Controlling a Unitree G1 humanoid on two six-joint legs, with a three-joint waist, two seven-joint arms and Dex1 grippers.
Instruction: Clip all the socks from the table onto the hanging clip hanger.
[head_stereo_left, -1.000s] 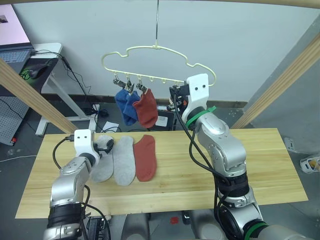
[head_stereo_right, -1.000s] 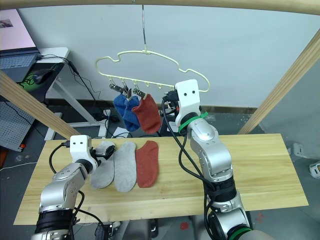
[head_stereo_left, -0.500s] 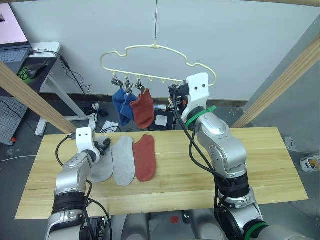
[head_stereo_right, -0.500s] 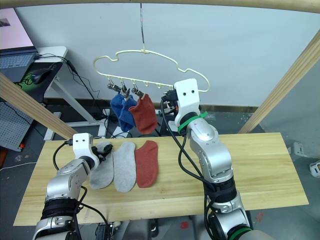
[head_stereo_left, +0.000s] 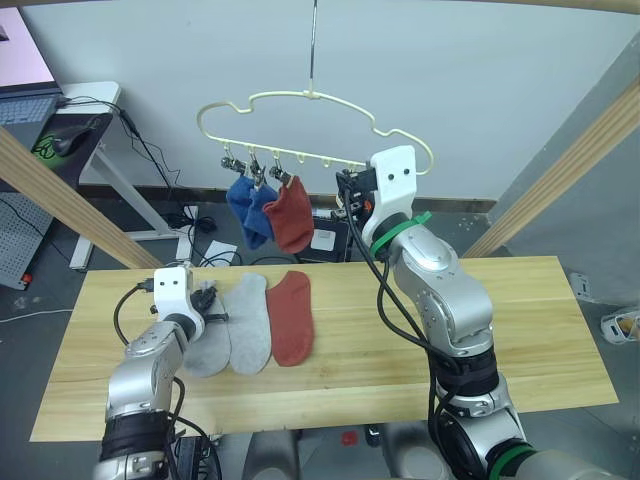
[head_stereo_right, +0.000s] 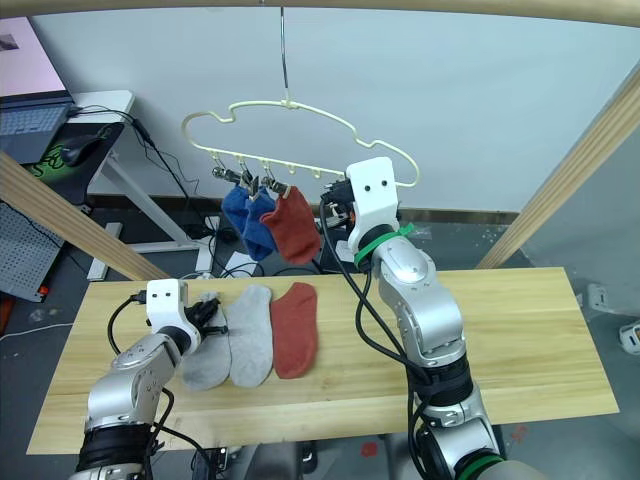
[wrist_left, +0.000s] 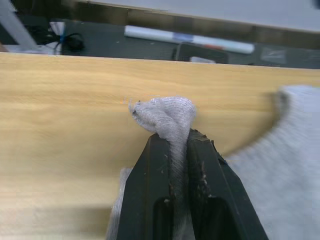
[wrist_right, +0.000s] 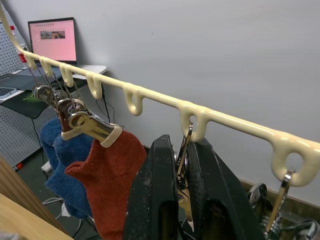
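Progress stands at roughly half: three socks hang from the clip hanger, namely two blue socks and one rust-red sock, all at its left end; the remaining clips along the lower bar appear unoccupied.

Three socks remain on the table: a light grey sock at the left, a second grey sock beside it, and a rust-red sock on the table next along.

The left gripper is clamped on the cuff of the leftmost grey sock, low at the tabletop; this sock is judged next in line.

The right gripper is pinched onto a silver clip on the hanger bar, apparently readying it.
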